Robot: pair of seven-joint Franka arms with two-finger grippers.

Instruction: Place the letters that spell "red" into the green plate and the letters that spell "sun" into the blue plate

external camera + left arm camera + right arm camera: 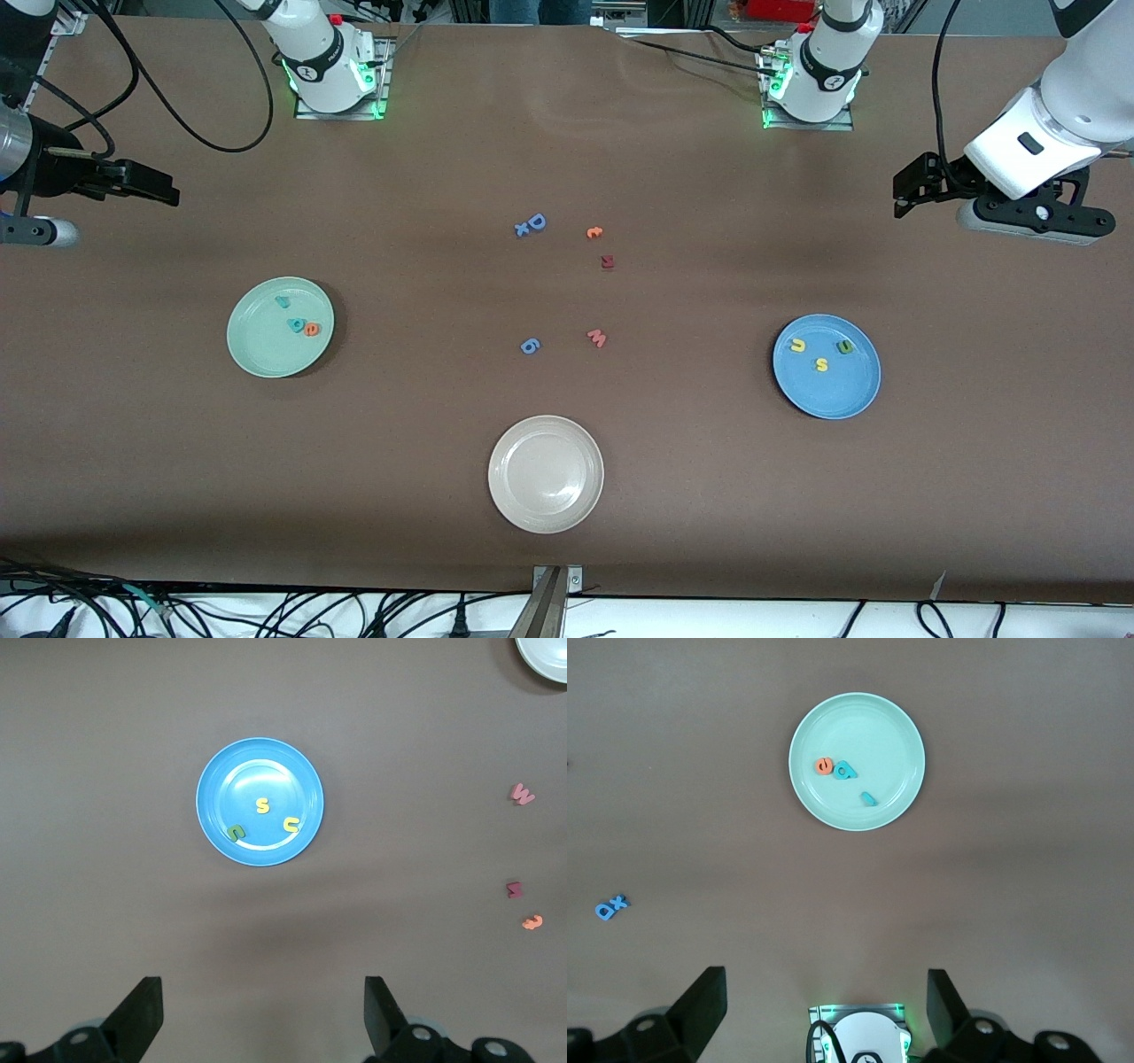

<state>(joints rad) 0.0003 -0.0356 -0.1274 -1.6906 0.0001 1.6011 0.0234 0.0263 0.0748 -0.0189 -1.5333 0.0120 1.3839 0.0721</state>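
The green plate (266, 353) (877, 726) lies toward the right arm's end of the table. In it are a teal "r" (283, 301) (868, 798), a teal "d" (297, 325) (845, 772) and an orange "e" (311, 330) (824, 765). Toward the left arm's end, the blue plate (833, 396) (221, 780) holds a yellow "u" (797, 345) (291, 824), a yellow "s" (821, 364) (262, 805) and an olive "n" (845, 346) (236, 831). My left gripper (905, 188) (263, 1010) hangs open and empty, high over bare table at its end. My right gripper (158, 186) (826, 1005) is likewise open and empty at its own end.
A beige plate (546, 514) sits near the front camera at mid-table. Loose letters lie in the middle: a blue "D" with a small x (532, 224), an orange letter (594, 232), a dark red one (608, 261), a pink "w" (597, 338) and a blue one (530, 346).
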